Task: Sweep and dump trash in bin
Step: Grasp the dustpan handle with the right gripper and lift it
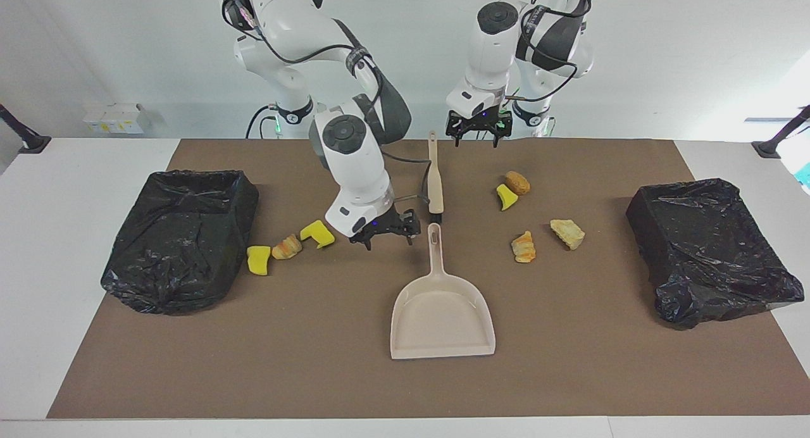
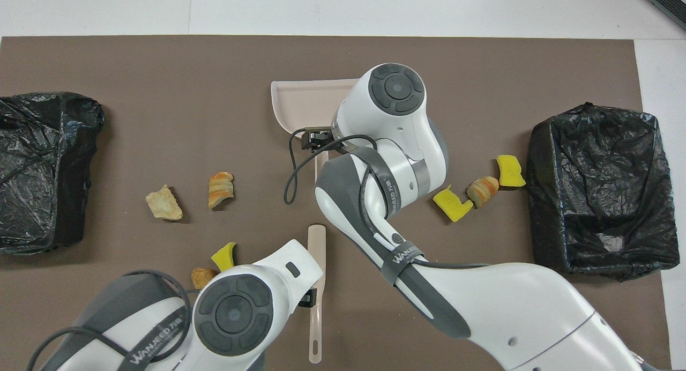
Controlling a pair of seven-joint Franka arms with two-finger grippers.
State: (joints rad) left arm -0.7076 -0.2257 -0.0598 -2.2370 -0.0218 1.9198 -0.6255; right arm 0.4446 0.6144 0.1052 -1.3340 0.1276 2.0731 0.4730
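Overhead view, "WANJEED" bands on both arms, right gripper and left gripper spread wide, empty.

Right arm bends low, its gripper spread open, pointing down. Left arm folds in, left gripper open, raised, pointing down.

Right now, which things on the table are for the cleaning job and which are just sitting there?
For the job: seven trash pieces, brush, dustpan, two black-bagged bins, open right hand beside the dustpan's handle, open left hand beside the brush's handle.
Just lying about: white box by the wall, black stands at the table's corners.
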